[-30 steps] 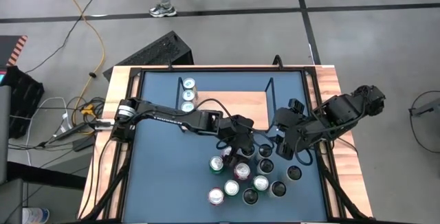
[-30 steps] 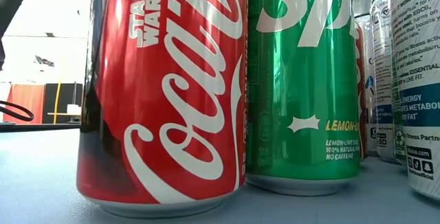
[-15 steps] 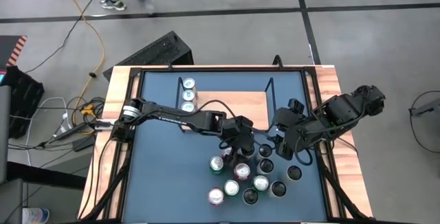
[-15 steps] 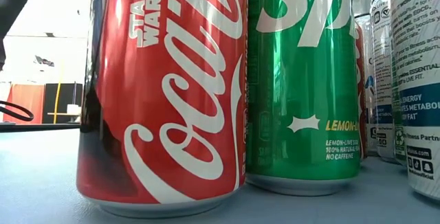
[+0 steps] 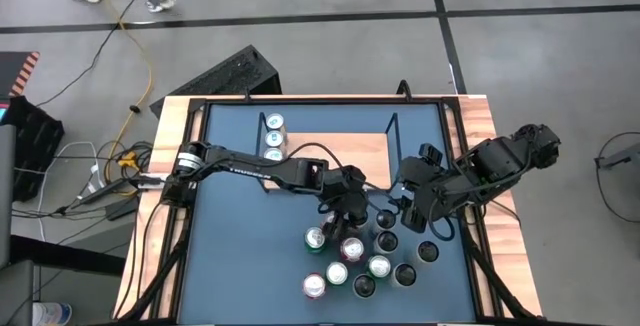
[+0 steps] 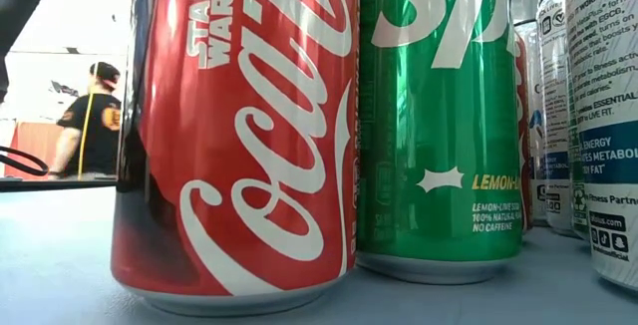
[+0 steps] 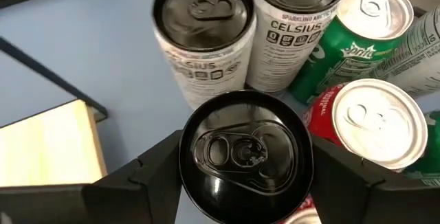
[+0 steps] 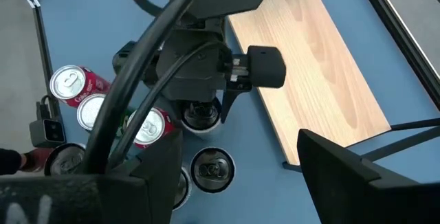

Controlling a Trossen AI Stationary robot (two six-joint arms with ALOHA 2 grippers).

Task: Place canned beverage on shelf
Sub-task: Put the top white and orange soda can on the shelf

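Note:
A black canned beverage (image 7: 244, 152) stands upright in the cluster of cans in the middle of the blue table. My left gripper (image 5: 347, 216) is shut on it, and it also shows under that gripper in the right wrist view (image 8: 201, 116). The shelf (image 5: 345, 151), a light-wood board in a black wire frame, lies just beyond, with silver-topped cans (image 5: 274, 138) in a row at its left end. My right gripper (image 8: 240, 183) hangs open above the table to the right of the cluster, with nothing between its fingers. My left gripper has the black can between its two fingers, one finger (image 7: 155, 176) on each opposite side of the can's wall just under the rim (image 7: 184, 162). The fingers slant down from the table's left. The can stands upright with its base on the table.
Close around the held can stand two white Celsius cans (image 7: 206, 45), a green Sprite can (image 7: 350, 38) and a red can (image 7: 364, 124). More black-topped cans (image 5: 404, 274) stand to the right. The low view is filled by a red Coca-Cola can (image 6: 234, 136) and a green can (image 6: 439, 116).

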